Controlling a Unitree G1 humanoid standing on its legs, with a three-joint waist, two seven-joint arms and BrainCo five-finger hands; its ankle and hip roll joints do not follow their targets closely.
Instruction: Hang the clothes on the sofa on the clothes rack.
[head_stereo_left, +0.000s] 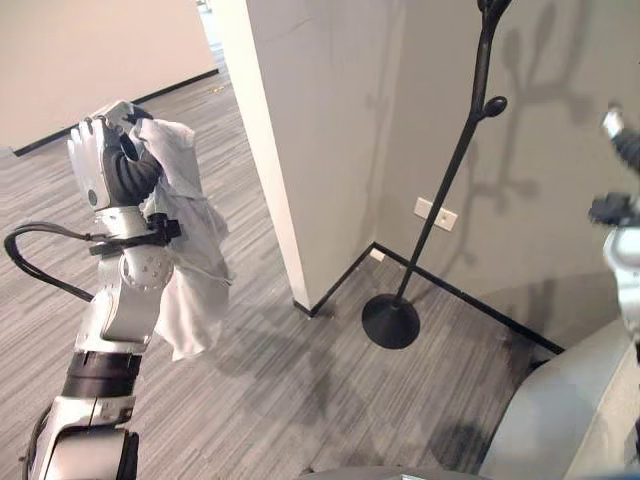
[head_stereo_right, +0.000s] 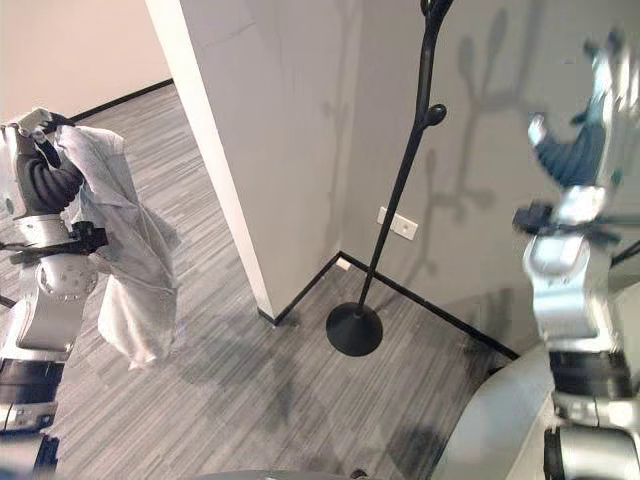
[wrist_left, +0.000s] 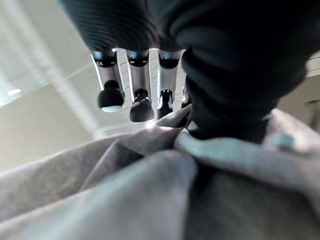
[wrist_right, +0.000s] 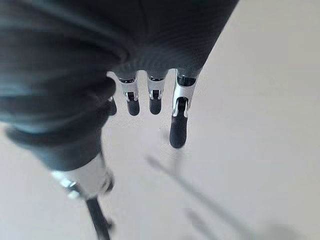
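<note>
Holding up our left hand (head_stereo_left: 100, 160) at the left, we pinch a pale grey cloth garment (head_stereo_left: 190, 270) in curled fingers; it hangs beside the arm, above the grey wooden floor (head_stereo_left: 270, 390). The black metal clothes rack (head_stereo_left: 440, 190) stands just right of centre, near the wall. Our right hand (head_stereo_right: 590, 110) is raised, fingers spread, holding nothing.

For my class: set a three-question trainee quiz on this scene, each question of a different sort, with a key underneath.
1. True or false: the pale garment already hangs on the black clothes rack.
2. Which hand grips the garment? A) left hand B) right hand
3. Fill in: the rack's round base stands on the ____.

Key: 1 false; 2 A; 3 floor.
</note>
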